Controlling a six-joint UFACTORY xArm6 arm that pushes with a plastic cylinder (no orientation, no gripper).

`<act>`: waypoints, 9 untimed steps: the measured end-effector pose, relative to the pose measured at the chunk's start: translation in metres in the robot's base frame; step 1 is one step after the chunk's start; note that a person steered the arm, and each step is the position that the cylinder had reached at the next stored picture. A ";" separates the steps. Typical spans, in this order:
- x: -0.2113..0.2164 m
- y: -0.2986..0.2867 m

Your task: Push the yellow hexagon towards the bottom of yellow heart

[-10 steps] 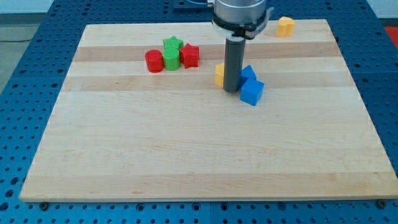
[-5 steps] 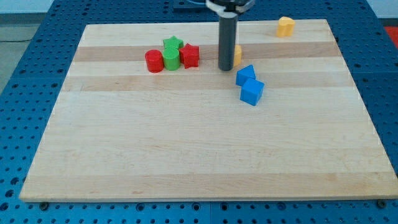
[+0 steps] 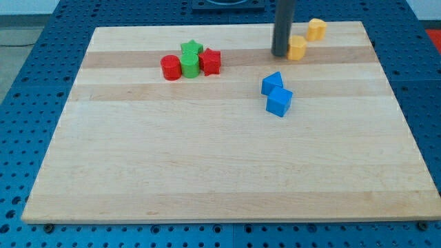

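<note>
Now the yellow hexagon (image 3: 298, 48) is seen near the view's top of the desk (image 3: 220, 165), just below and to the left of the yellow heart (image 3: 316, 29); the two are close, but whether they touch cannot be told. No long axis or heading can be made out on the hexagon: it looks compact, and its left side is hidden behind the rod. The end effector is a plain dark rod with nothing to open or close, and nothing is held by it. My tip (image 3: 280, 54) is placed against the hexagon's left side, at desk level. The rod's upper part is cut off by the view's top edge.

Two blue blocks (image 3: 277, 93) lie touching one another, below the hexagon and well apart from it; their exact shapes are hard to tell. Towards the view's left a tight cluster is found: a red cylinder (image 3: 170, 67), a green block (image 3: 190, 67) beside it, a green star (image 3: 191, 49) behind that, and a red star (image 3: 210, 62) on the right.
</note>
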State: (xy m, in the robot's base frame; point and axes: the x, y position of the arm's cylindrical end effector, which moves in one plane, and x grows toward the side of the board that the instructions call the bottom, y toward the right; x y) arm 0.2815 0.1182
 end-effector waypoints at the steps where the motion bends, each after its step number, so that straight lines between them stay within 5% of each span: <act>1: -0.005 0.022; 4: 0.024 0.023; 9: 0.009 0.052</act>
